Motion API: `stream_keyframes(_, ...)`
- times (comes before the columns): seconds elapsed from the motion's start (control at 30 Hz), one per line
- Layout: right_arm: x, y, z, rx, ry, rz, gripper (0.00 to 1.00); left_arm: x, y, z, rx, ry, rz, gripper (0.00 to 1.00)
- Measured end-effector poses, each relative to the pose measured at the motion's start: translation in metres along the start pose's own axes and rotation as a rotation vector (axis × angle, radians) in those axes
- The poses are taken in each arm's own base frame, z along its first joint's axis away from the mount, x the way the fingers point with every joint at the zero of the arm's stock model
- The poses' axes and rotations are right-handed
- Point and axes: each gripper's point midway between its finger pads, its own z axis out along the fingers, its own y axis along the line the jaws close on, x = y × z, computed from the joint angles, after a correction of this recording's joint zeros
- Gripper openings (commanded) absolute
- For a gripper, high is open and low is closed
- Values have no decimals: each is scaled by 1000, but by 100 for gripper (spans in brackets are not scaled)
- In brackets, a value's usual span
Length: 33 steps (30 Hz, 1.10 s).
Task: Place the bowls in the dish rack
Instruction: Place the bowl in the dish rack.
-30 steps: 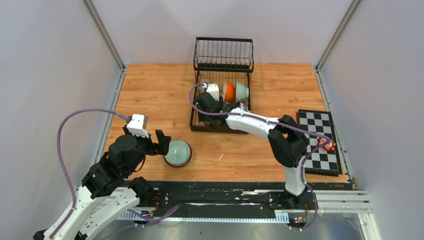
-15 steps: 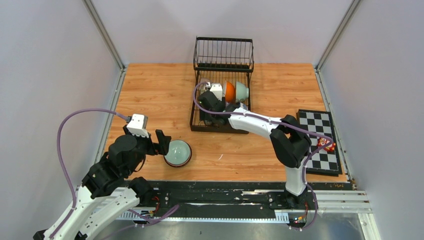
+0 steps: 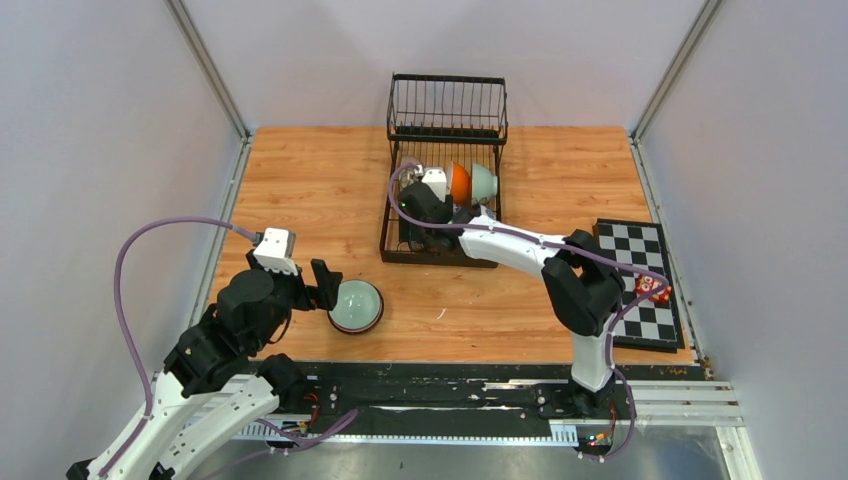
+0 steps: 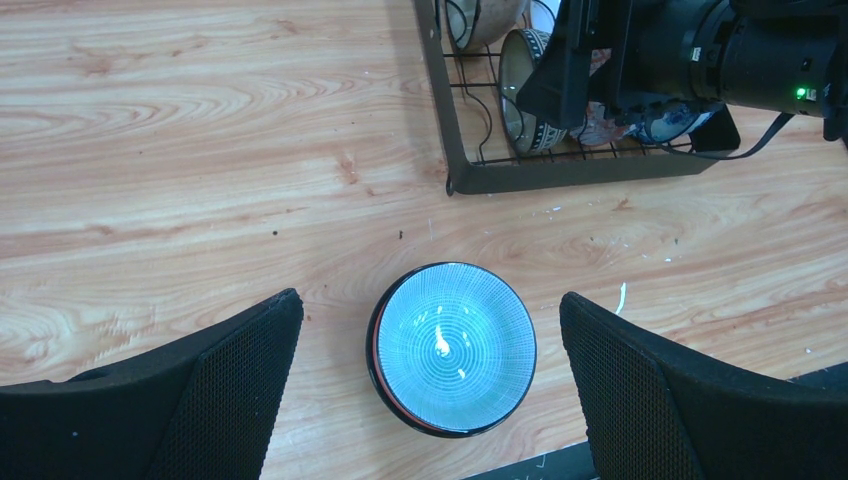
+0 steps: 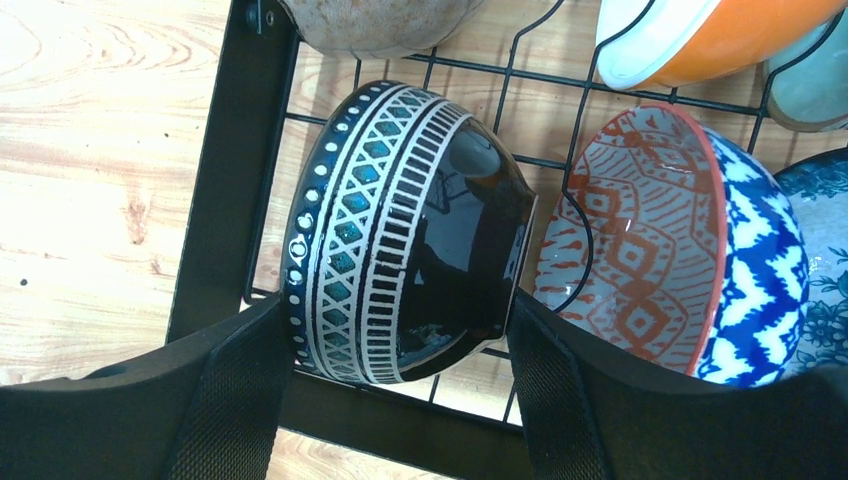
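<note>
Status: mostly loaded. Six bowls are counted in the dish rack (image 5: pixel 222 180), which is sited far centre on the surface (image 4: pixel 200 150):
- black banded bowl (image 5: pixel 400 230), stood on edge in the near-left slots
- red-and-blue patterned bowl (image 5: pixel 650 240), just right of it, on edge
- orange bowl (image 5: pixel 720 40) and celadon bowl (image 3: pixel 484 181), one row farther back
- tan bowl (image 5: pixel 370 25), far-left, only partly seen
- grey floral bowl (image 5: pixel 825 230), cut off at the right frame edge

Left to do: two stacked bowls. A pale blue bowl (image 4: pixel 455 348) in a dark-rimmed one is sat upright on the surface, near-left, well apart from the rack.

Right gripper (image 5: pixel 395 305): jaws are placed either side of the black banded bowl, very close to its rim and foot. Whether it is clamped or let go cannot be told; contact is not resolved in the wrist view. That bowl is judged seated, since it is carried by the wires.

Left gripper (image 4: pixel 430 305): jaws are spread wide, nothing held. The pale blue bowl is framed between them without being touched; a grasp is judged to be next.

Upper wire basket: nothing is seen in it.

Writing/brands: none readable. No label is made out on bowls, rack or arms. Only a green indicator light (image 4: pixel 800 93) is noted on the right arm. The checkered board (image 3: pixel 640 280) at the right is unmarked; a small red item (image 3: pixel 655 290) on it is too small to identify.
</note>
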Motion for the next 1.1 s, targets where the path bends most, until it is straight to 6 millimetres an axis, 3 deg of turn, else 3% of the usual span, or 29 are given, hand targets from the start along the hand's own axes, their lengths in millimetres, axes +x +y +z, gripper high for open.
stream_keyframes(0.2, -1, -1, -5, -2, 8, -3, 75, 0, 0, 0, 0, 0, 0, 100)
stream_keyframes(0.53, -27, 7, -37, -31, -60, 2, 73, 0, 0, 0, 0, 0, 0, 100)
stream_keyframes(0.87, -24, 34, -59, -85, -77, -73, 67, 1, 0, 0, -1, 2, 1, 100)
stream_keyframes(1.1, -42, 68, -64, -141, -117, -102, 63, 0, 0, -1, 2, -6, -2, 100)
